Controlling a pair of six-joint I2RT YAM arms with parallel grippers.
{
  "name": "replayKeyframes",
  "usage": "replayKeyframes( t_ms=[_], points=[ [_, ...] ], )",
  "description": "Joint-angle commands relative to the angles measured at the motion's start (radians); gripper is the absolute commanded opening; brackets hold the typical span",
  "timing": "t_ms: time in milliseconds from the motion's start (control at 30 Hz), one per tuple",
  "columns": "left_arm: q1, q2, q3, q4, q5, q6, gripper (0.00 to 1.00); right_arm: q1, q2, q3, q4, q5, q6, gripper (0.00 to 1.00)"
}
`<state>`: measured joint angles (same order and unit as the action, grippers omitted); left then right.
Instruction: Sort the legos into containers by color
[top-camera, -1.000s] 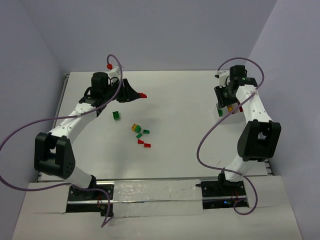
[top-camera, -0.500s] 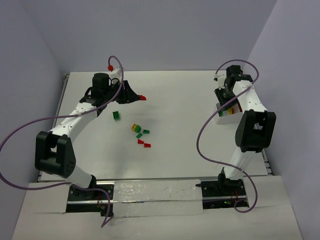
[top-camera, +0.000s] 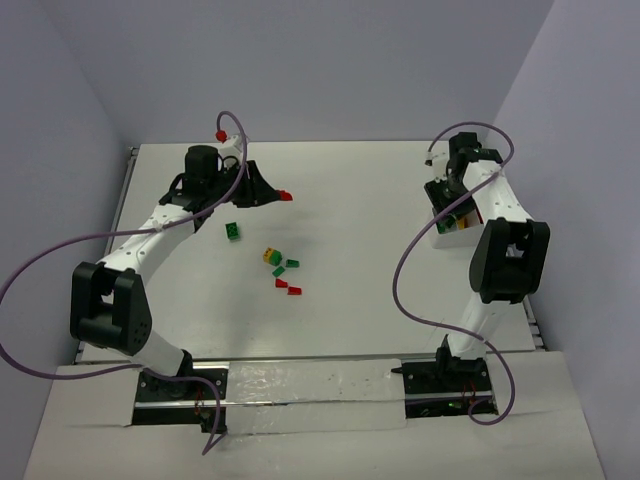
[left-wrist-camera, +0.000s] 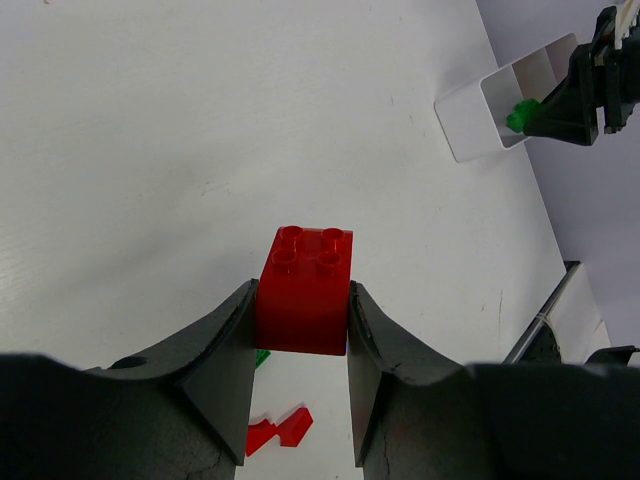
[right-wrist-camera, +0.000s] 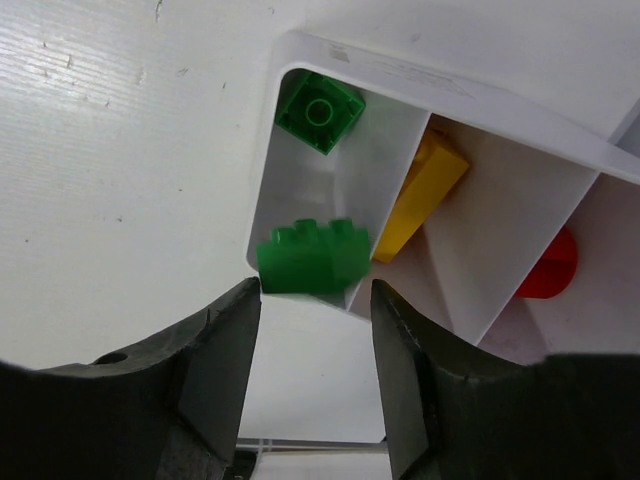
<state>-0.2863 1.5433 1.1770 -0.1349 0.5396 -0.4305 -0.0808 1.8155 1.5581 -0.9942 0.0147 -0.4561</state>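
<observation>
My left gripper (top-camera: 274, 192) is shut on a red lego (top-camera: 286, 194) and holds it above the table's far left; in the left wrist view the red lego (left-wrist-camera: 305, 290) sits between my fingers. My right gripper (top-camera: 449, 195) hangs over the white tray (top-camera: 447, 238) with its jaws apart. In the right wrist view a blurred green lego (right-wrist-camera: 310, 257) lies just beyond my fingertips, over the near edge of the tray (right-wrist-camera: 400, 70). The tray holds a green lego (right-wrist-camera: 320, 112), a yellow lego (right-wrist-camera: 420, 195) and a red lego (right-wrist-camera: 548, 270), each in its own compartment.
Loose legos lie mid-table: a green one (top-camera: 232, 230), a yellow-and-green stack (top-camera: 271, 256), two small green ones (top-camera: 291, 264) and two red ones (top-camera: 282, 283) (top-camera: 295, 291). Purple cables loop beside both arms. Walls close the table's far and side edges.
My right arm has drawn in and turned over the tray, and the green lego has left its jaws. My left gripper has stayed put with the red lego.
</observation>
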Motion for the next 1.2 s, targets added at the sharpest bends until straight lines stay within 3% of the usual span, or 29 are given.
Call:
replayKeyframes(
  t_ms=[0,167,267,433,533,633,767,867,1033,1100,1167],
  points=[
    [0.001,-0.005,0.038,0.016,0.029,0.010,0.00,0.015,-0.008,0.071,-0.045,-0.011,0.015,0.60],
    [0.001,-0.029,0.004,0.059,0.103,0.022,0.00,0.030,-0.038,0.160,-0.099,-0.103,0.043,0.63],
    [-0.002,-0.062,-0.038,0.115,0.211,0.041,0.00,0.033,-0.068,0.243,-0.109,-0.244,0.087,0.63],
    [-0.040,-0.120,-0.069,0.104,0.318,0.195,0.00,0.039,-0.119,0.288,-0.013,-0.755,0.274,0.69],
    [-0.079,-0.145,-0.079,0.068,0.319,0.323,0.00,0.090,-0.127,0.215,0.079,-0.977,0.389,0.73],
    [-0.114,-0.142,-0.064,0.045,0.279,0.391,0.00,0.154,-0.119,0.147,0.144,-1.070,0.451,0.74],
    [-0.142,-0.115,-0.035,0.134,0.427,0.234,0.00,0.258,-0.161,0.038,0.294,-1.126,0.481,0.79],
    [-0.142,-0.111,-0.074,0.282,0.552,0.060,0.00,0.310,-0.175,0.032,0.258,-1.174,0.360,0.82],
    [-0.135,-0.111,-0.178,0.663,0.627,-0.295,0.00,0.331,-0.174,0.031,0.151,-1.284,0.225,0.82],
    [-0.121,-0.100,-0.250,0.954,0.607,-0.529,0.00,0.346,-0.201,-0.005,0.170,-1.311,0.214,0.83],
    [-0.113,-0.090,-0.282,1.076,0.573,-0.589,0.00,0.352,-0.232,-0.021,0.229,-1.316,0.232,0.83]
  ],
)
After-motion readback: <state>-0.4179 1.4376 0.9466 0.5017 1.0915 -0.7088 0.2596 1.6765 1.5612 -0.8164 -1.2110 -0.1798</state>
